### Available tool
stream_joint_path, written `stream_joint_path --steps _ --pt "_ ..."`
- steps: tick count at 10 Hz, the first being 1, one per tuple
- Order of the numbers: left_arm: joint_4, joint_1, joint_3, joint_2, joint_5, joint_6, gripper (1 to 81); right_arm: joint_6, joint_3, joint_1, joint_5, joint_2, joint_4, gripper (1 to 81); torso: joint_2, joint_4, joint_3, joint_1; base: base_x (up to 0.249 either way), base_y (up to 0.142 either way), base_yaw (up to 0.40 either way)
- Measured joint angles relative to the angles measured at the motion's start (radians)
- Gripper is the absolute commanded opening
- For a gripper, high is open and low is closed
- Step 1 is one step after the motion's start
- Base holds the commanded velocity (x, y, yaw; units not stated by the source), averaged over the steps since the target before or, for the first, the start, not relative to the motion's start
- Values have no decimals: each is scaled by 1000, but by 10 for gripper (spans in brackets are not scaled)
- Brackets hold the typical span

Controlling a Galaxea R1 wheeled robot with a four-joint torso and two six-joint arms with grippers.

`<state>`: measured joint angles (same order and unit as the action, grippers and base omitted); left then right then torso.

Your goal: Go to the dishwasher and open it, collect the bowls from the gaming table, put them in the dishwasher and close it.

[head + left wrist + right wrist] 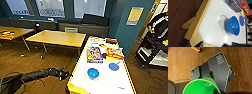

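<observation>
The gaming table [107, 81], white-topped with a yellow edge, stands right in front of me. On its near half sits a bright blue bowl [93, 73], upright beside a red circle mark; the left wrist view shows the bowl [233, 25] and the table top [210, 26] from close by. My left gripper [65, 74] hovers at the table's near left corner, short of the bowl. A green bowl [201, 87] hangs over the wooden floor and my dark base, held at its rim by my right gripper [215, 91].
A flat blue disc [114, 66], a game box [94, 55] and red packs [115, 53] lie farther along the table. Yellow-topped tables [57, 37] stand to the left. A teal wall corner [130, 32], a black cart [152, 50] and a person [157, 23] are on the right.
</observation>
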<state>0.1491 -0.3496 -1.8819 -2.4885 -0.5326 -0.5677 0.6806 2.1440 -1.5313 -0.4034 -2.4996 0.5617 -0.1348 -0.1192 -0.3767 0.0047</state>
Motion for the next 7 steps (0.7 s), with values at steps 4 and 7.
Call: stream_joint_path --steps 4,7 --pt "-366 17 41 -74 -78 -317 811 0 6 11 19 -4 1 10 0 0 0 0 0 0 0" --pt "-579 7 89 -128 -111 -511 811 0 22 11 20 -12 1 10 0 0 0 0 0 0 0"
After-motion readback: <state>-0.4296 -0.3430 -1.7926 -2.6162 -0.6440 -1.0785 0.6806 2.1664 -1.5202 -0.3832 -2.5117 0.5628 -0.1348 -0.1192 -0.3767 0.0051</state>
